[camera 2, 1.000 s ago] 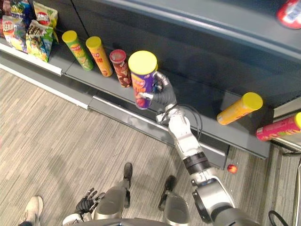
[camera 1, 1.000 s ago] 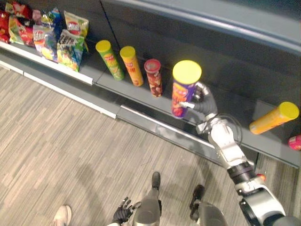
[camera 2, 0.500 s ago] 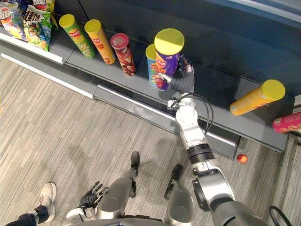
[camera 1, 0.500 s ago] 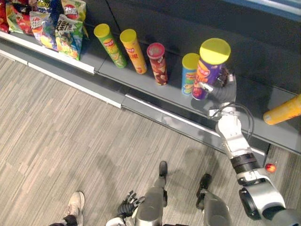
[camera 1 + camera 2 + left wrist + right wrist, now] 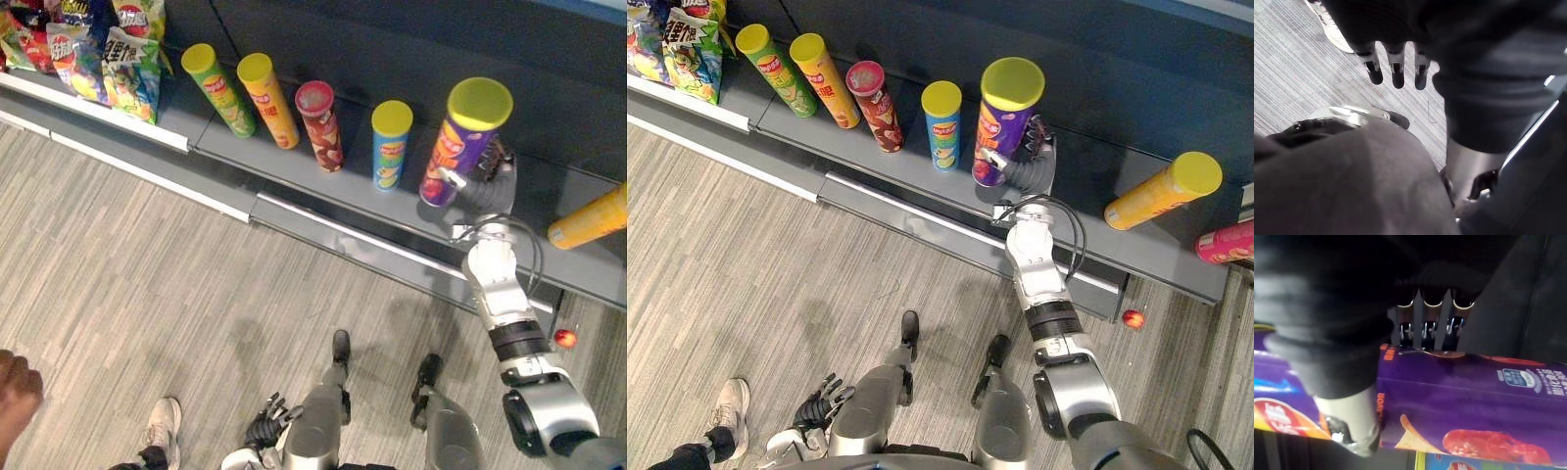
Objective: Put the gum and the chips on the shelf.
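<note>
Right arm: reaches forward from the lower right, forearm nearly straight.
Right hand (image 5: 490, 188): low at the shelf, fingers and thumb curled round the purple chips can (image 5: 453, 152).
Left hand (image 5: 263, 429): hangs low by the body, fingers relaxed, holding nothing.

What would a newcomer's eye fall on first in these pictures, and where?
The tall purple chips can with its yellow lid, gripped in the right hand's curled fingers at the grey shelf. To its left four smaller cans stand in a row, and an orange can stands upright to its right.
</note>
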Tool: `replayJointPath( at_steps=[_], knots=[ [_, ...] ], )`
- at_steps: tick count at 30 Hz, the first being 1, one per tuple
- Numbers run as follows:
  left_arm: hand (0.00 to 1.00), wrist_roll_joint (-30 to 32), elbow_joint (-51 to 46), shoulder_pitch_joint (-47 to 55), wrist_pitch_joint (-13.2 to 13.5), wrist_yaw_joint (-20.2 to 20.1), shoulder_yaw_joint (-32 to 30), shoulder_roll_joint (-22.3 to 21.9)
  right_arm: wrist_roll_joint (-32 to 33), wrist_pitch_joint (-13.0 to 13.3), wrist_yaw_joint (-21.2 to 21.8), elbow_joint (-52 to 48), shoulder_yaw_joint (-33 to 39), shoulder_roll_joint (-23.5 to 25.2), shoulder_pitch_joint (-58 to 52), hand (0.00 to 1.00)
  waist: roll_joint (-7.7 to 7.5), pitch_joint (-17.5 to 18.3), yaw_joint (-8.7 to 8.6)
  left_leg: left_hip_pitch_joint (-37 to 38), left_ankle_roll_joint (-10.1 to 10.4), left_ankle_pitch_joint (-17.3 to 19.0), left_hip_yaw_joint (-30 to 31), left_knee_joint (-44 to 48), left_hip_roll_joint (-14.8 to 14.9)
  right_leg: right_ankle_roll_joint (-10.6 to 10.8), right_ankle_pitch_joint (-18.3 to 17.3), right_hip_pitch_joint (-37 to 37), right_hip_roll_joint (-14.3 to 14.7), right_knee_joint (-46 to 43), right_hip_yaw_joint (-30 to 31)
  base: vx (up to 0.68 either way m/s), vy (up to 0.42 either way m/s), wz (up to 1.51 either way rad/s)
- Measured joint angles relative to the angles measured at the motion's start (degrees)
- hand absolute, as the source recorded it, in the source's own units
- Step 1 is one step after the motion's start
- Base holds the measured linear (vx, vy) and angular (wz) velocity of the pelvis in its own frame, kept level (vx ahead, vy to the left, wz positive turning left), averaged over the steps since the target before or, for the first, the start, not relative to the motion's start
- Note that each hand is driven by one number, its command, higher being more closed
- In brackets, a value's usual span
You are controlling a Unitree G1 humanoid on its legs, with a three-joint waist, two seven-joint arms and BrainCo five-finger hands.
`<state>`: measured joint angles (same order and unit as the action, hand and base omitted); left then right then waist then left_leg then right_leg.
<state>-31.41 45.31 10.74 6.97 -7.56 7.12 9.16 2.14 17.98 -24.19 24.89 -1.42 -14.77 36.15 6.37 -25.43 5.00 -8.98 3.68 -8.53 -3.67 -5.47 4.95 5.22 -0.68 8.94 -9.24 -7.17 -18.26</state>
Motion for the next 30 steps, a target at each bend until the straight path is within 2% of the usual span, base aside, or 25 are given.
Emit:
replayJointPath(
  at_steps=[4, 12, 15, 21, 24, 26, 30],
  knots=[
    [0.00, 0.00, 0.00, -0.50, -0.02, -0.01, 0.35, 0.20, 0.04, 0.37, -1.75, 1.29, 1.83, -0.34, 0.00, 1.00, 0.15, -0.07, -0.01, -0.75, -0.02, -0.02, -0.43, 0.01, 0.04, 0.05, 0.06, 1.11, 0.06, -0.01, 0.44, 0.04, -0.010, -0.06],
    [0.00, -0.15, 0.07, -1.98, -0.88, 0.32, 1.72, 0.17, 0.18, 1.25, -3.94, 3.15, 4.53, -1.13, 0.32, 1.00, 1.66, -0.85, 0.12, -1.09, -0.05, -0.05, -0.95, 0.01, -0.03, 0.08, 0.09, 1.98, 0.01, -0.12, 1.31, 0.04, -0.007, -0.05],
    [0.00, -2.19, 0.07, -2.15, -0.88, 0.38, 2.04, 0.17, 0.18, 1.98, -4.85, 5.10, 5.87, -1.28, 1.72, 1.00, 1.85, -0.93, 0.11, -1.87, -0.07, -0.07, -0.96, 0.02, 0.00, 0.08, 0.08, 3.02, 0.01, -0.50, 1.44, 0.00, 0.000, 0.00],
    [0.00, -2.22, 0.10, -2.99, -0.93, 0.37, 3.37, -0.02, 0.20, 2.65, -6.09, 7.75, 7.15, -2.65, 3.97, 1.00, 3.51, -1.71, 0.36, -2.83, -0.22, -0.38, -0.91, 0.02, -0.24, 0.09, 0.07, 4.36, -0.34, -1.19, 1.55, 0.00, 0.000, 0.00],
    [0.00, -2.23, 0.47, -4.07, -1.00, 0.16, 3.88, -0.02, 0.18, 3.79, -7.61, 9.69, 7.25, -3.80, 6.09, 1.00, 4.35, -2.09, 0.74, -4.08, -0.30, -0.82, -0.82, 0.03, -0.34, 0.09, 0.06, 5.94, -0.57, -2.04, 1.57, 0.01, -0.001, 0.01],
    [0.00, -2.25, 0.46, -4.43, -1.02, 0.14, 4.62, -0.24, 0.18, 4.05, -8.21, 10.51, 7.69, -4.97, 6.63, 1.00, 5.15, -2.43, 1.51, -4.16, -0.31, -0.92, -0.82, 0.03, -0.49, 0.10, 0.05, 6.25, -0.76, -2.37, 1.66, 0.00, 0.000, 0.00],
    [0.00, -2.28, 0.49, -4.73, -0.94, -0.05, 5.08, -0.20, 0.16, 4.65, -9.44, 13.17, 7.65, -5.52, 8.37, 1.00, 5.55, -2.58, 1.76, -5.13, -0.35, -1.33, -0.55, 0.03, -0.56, 0.09, 0.04, 7.43, -0.91, -3.00, 1.56, 0.01, -0.007, 0.02]
  ],
)
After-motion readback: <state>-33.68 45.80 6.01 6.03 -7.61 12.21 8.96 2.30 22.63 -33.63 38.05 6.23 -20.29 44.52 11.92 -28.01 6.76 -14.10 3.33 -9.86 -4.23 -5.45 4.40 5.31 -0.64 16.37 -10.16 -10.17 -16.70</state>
